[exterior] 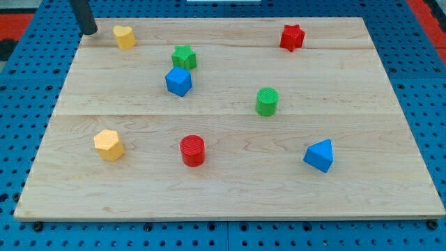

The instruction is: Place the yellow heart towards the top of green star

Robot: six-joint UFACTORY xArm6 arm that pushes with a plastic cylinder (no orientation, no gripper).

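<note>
The yellow heart (125,36) sits near the top left corner of the wooden board (230,188). The green star (184,56) lies to its right and a little lower, touching or almost touching the blue cube (178,81) just below it. My tip (88,31) rests at the board's top left edge, a short way left of the yellow heart and apart from it.
A red star (292,37) is at the top right. A green cylinder (267,102) is right of centre. A yellow hexagon (109,145), a red cylinder (192,150) and a blue triangular block (320,155) lie along the lower part.
</note>
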